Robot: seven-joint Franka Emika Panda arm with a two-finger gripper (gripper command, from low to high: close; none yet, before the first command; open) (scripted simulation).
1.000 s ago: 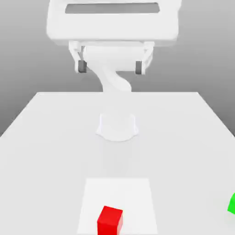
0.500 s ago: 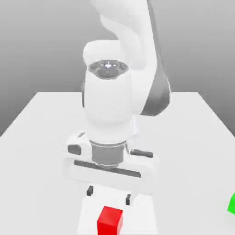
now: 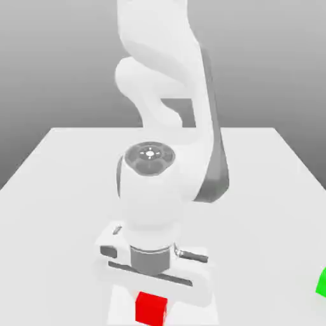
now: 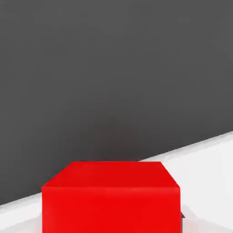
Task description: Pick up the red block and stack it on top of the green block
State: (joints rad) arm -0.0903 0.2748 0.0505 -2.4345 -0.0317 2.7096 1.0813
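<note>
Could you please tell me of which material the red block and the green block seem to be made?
The red block looks like painted wood or plastic, with a smooth, mostly matte finish: its faces are even red, without visible grain. The green block may be the same kind, as its colour is also flat, but only a part is inside the picture.

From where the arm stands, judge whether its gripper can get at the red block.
Probably yes: the gripper is already down at the red block, and nothing seems to stand between them; the green block sits well off to the exterior view's right.
</note>
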